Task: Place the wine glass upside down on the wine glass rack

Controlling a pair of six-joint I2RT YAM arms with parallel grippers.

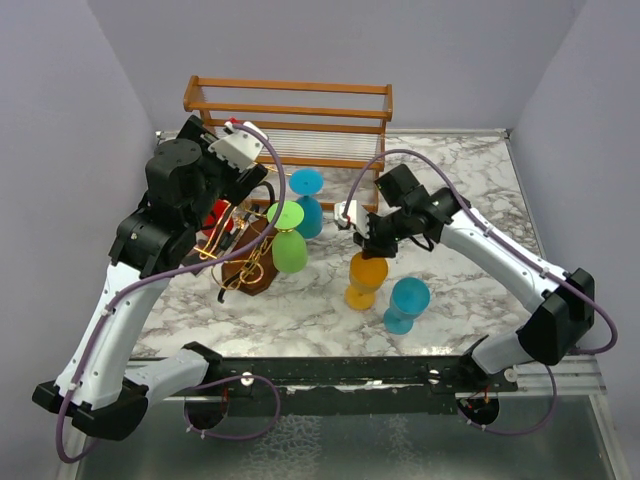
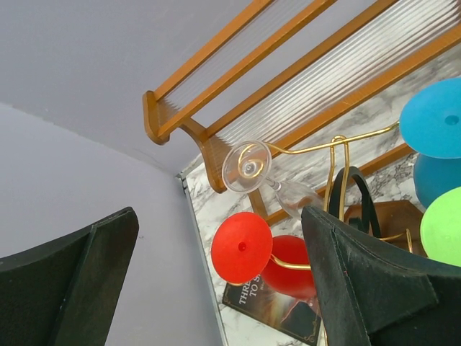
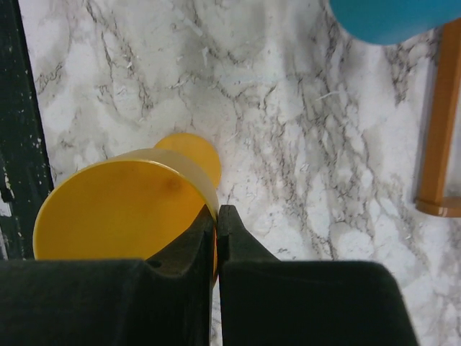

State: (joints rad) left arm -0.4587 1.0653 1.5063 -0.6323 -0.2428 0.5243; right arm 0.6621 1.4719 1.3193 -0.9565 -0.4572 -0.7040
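Right pincer (image 3: 217, 213) is shut tight on the rim of the orange wine glass (image 3: 122, 209): one finger is inside the bowl and one outside, with only the thin wall between them. This glass is directly under the pincer, upright, with its mouth turned up. Its foot shows below the bowl against the marble counter (image 3: 310, 144), but I cannot tell if it touches the counter. A teal glass (image 1: 407, 303) stands on the counter near this pincer, on the side toward the arm bases.

To the left of the right pincer, apart from it, is the wine glass rack (image 1: 245, 262), with a green glass (image 1: 288, 245) hanging on its nearest side.

Left pincer (image 2: 220, 216) hangs over the rack with its fingers (image 2: 367, 288) wide apart and nothing between them. In front of it a red glass (image 2: 288, 265) and a clear glass (image 2: 247, 166) hang on the gold wire. Beyond them is a wooden slatted frame (image 2: 216, 155).
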